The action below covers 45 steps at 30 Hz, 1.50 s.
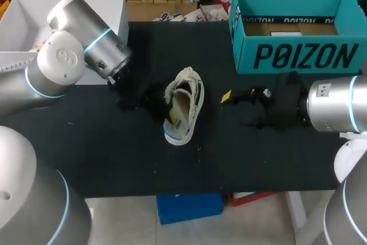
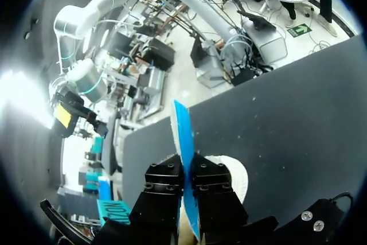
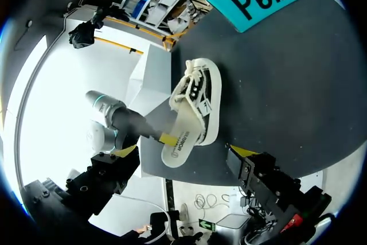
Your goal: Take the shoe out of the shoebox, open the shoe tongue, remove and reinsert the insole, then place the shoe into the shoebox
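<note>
Insole step — your left claw pinches insole, shoe just under it; right claw spread wide, empty. Next, likely — guide insole without dragging shoe.

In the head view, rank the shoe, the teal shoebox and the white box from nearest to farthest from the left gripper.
1. The shoe, mid-table, right beside the left gripper, which grips its insole.
2. The white box, at the far left corner.
3. The teal shoebox, far right, beyond the shoe.
</note>
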Motion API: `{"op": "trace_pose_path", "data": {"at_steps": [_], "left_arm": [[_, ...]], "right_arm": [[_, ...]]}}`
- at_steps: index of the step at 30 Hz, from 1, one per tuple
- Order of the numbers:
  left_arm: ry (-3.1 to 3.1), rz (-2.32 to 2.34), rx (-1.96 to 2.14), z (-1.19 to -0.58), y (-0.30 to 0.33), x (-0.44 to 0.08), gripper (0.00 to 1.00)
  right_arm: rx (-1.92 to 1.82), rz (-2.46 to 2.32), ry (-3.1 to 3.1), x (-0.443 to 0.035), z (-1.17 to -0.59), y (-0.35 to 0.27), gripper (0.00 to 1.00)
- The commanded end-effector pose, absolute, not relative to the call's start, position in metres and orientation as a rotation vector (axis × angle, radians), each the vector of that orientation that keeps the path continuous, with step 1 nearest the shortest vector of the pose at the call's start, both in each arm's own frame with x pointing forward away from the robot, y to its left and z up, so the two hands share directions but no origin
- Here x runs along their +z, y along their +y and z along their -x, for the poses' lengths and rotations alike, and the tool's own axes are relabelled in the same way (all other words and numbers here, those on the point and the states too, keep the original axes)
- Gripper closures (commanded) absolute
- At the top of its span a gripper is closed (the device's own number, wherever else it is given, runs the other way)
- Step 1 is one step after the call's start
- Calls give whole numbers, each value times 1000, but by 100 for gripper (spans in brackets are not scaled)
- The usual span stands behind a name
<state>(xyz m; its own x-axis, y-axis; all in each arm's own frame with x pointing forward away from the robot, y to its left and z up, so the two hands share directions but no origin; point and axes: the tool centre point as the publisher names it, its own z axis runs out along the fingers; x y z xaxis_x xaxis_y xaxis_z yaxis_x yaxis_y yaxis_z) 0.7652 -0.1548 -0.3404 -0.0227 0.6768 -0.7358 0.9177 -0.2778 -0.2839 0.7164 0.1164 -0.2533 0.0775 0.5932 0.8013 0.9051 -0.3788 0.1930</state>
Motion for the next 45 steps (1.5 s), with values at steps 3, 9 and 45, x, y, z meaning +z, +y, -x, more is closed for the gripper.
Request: {"op": "trace_pose_path", "data": {"at_steps": [3, 9, 45], "left_arm": [[1671, -1916, -1157, -760, -152, -344, 100], [1667, -1895, -1147, -768, -155, -349, 100], [1728, -1911, -1064, -821, -169, -366, 100]], "right_arm": [[-1208, 2009, -1488, -253, -716, 117, 0], [-1208, 2009, -1488, -253, -716, 117, 0], [-1208, 2009, -1488, -253, -716, 117, 0]]}}
